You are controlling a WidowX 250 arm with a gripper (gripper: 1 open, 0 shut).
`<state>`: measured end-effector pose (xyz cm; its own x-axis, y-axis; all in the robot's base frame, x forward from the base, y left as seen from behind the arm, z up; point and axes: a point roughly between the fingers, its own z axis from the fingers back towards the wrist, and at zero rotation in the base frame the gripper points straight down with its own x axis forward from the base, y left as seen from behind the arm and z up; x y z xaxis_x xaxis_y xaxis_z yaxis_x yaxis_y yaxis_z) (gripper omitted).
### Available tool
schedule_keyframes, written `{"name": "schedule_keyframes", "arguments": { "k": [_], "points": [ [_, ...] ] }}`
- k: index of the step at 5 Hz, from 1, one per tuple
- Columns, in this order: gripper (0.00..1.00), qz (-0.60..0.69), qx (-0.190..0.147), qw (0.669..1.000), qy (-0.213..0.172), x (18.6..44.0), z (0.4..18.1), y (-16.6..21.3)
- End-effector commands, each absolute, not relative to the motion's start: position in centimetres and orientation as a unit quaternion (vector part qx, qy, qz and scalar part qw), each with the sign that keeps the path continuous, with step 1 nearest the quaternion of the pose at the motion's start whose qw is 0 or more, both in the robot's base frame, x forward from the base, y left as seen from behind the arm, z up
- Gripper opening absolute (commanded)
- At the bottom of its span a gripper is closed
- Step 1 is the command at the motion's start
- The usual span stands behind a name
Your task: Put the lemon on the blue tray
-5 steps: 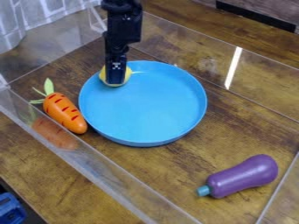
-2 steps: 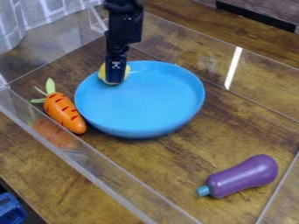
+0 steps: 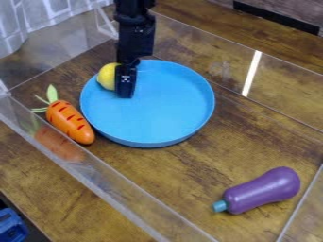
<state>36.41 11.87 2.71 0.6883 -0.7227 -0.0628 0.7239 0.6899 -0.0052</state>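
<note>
The lemon (image 3: 109, 75) is a small yellow fruit at the far-left rim of the blue tray (image 3: 164, 118). I cannot tell whether it rests inside the rim or on it. My gripper (image 3: 123, 85) points straight down at that same spot, with the lemon just to its left in the picture and touching or nearly touching a dark finger (image 3: 128, 83). The jaws stand open, and the other finger is hidden by the lemon and the gripper body. The tray lies flat on the wooden table.
An orange carrot (image 3: 70, 121) with a green top lies left of the tray. A purple eggplant (image 3: 262, 191) lies at the front right. Clear plastic walls (image 3: 51, 43) surround the work area on the wooden table (image 3: 265, 113).
The lemon, earlier mostly hidden under the gripper, now shows to its left in the picture. The tray has slid slightly up and left in the picture. The gripper has barely moved.
</note>
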Motion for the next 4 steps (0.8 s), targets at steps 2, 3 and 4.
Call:
{"name": "schedule_keyframes", "arguments": {
  "k": [2, 3, 4],
  "points": [
    [0.00, -0.393, 0.028, 0.919, 0.019, 36.91, 4.07, 12.43],
    [0.00, -0.395, 0.028, 0.918, 0.023, 36.85, 3.94, 12.49],
    [0.00, -0.396, 0.028, 0.918, 0.027, 36.79, 3.81, 12.54]
  ]
}}
